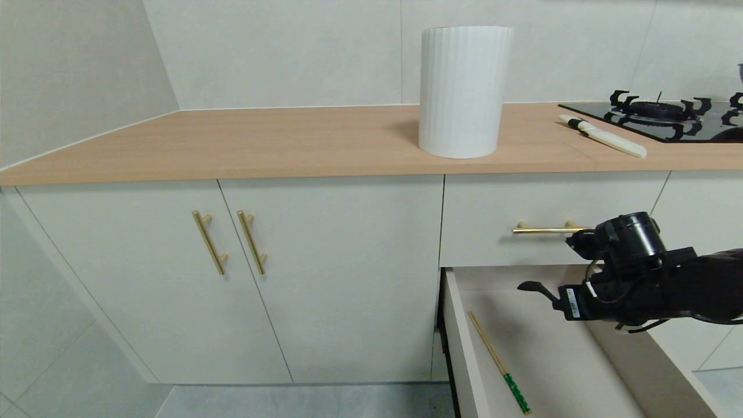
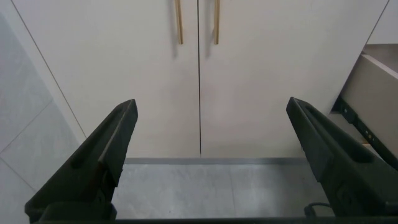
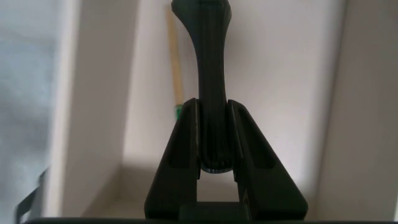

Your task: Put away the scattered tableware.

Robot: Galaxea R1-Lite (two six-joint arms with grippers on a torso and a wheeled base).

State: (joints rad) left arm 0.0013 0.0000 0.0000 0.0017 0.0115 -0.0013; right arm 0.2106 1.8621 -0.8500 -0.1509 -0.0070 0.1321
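Robot's right gripper (image 1: 558,301) holds black utensil (image 1: 531,286) over open drawer (image 1: 461,342)
Head view: chopsticks (image 1: 499,363) lie inside the drawer, near its left wall. Left wrist view: the left gripper (image 2: 211,109) is spread wide, facing cabinet doors (image 2: 261,81). Right wrist view: fingers (image 3: 180,149) are clamped on the utensil's handle.

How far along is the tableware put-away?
Done: chopsticks lie in the open drawer. In hand: right claw shut on a black utensil, above the drawer. To do: the knife on the counter by the hob, then closing the drawer. Left claw open, empty.
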